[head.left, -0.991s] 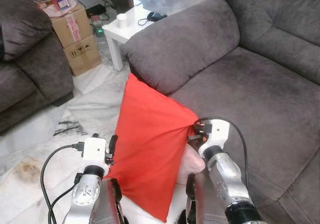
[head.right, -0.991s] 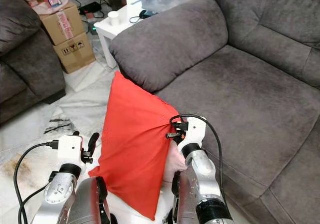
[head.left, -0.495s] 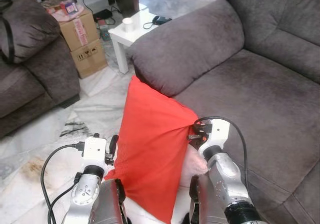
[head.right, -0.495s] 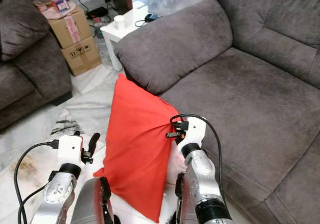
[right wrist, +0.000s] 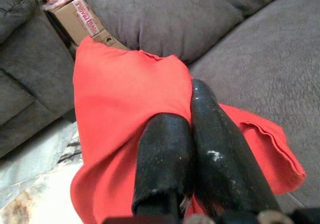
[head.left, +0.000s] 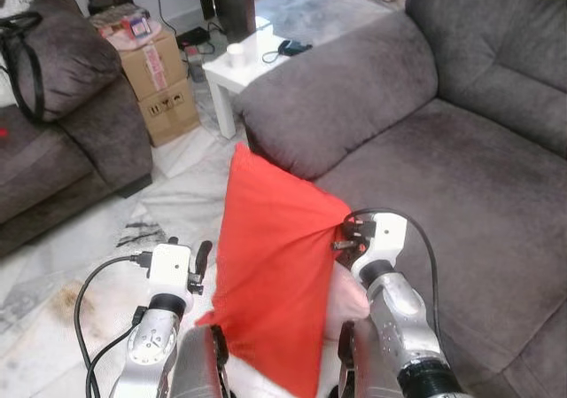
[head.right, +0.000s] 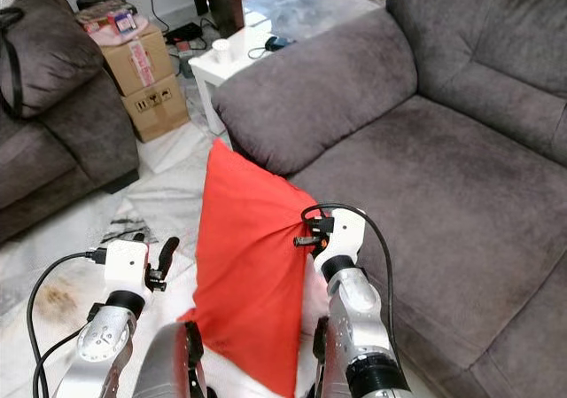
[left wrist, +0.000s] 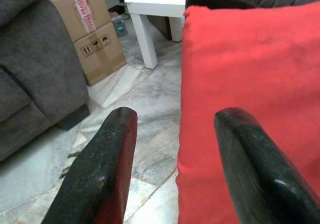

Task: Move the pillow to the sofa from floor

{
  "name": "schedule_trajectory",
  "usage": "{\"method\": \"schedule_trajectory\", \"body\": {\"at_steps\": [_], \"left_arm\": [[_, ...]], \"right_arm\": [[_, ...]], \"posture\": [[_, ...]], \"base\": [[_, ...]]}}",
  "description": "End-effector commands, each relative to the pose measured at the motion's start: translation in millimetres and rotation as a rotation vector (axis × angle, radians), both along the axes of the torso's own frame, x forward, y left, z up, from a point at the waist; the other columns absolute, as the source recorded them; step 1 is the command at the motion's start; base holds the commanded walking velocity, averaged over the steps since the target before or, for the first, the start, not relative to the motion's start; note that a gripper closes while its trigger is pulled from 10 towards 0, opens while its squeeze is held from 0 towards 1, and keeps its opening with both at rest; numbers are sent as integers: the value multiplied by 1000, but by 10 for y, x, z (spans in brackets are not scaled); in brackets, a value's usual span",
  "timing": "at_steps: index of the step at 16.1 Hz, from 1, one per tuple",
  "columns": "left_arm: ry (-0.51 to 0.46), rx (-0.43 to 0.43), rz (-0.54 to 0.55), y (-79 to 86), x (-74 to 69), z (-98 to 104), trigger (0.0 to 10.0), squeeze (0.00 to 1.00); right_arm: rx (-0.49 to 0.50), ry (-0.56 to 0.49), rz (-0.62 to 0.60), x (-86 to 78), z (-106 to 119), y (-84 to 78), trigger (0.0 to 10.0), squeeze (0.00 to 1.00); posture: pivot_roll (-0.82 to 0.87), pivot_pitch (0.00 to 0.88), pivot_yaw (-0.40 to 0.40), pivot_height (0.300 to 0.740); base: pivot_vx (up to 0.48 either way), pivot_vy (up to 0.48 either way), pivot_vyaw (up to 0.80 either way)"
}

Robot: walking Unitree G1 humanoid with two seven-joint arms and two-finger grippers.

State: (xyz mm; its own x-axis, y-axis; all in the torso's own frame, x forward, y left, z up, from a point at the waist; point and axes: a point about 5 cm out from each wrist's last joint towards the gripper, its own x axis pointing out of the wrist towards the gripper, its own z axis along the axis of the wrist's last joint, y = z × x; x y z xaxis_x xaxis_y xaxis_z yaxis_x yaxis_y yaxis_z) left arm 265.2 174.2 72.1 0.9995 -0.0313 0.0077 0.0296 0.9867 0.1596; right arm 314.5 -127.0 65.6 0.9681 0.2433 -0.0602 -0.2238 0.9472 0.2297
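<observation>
Currently, the soft red fabric pillow is pinched at one edge by the right claw, beside the grey upholstered sofa. The left claw is spread wide, gripping nothing. Slippage might follow, since little fabric is held.

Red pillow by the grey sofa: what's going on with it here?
The robot is holding the red pillow up off the floor, right in front of the grey sofa. Its right hand is pinched shut on the pillow's edge and carries it. The left hand is open beside the pillow's other edge, both fingers clear of the fabric. The pillow hangs upright, not yet on the seat cushion.
</observation>
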Motion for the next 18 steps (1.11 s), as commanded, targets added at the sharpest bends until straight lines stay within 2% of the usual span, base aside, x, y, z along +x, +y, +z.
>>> {"method": "schedule_trajectory", "body": {"at_steps": [1, 8, 18], "left_arm": [[17, 9, 2, 28, 5, -25, 10000, 0], [12, 11, 11, 54, -6, -9, 10000, 0], [10, 19, 4, 76, 21, 11, 10000, 0]], "right_arm": [[27, -103, -24, 96, 221, -26, 10000, 0], [31, -110, -21, 111, 240, 9, 10000, 0], [33, -123, -40, 142, 266, -28, 10000, 0]], "posture": [[13, 96, 19, 661], [22, 117, 19, 740], [29, 120, 30, 740]], "base": [[0, 0, 0], [0, 0, 0], [0, 0, 0]]}}
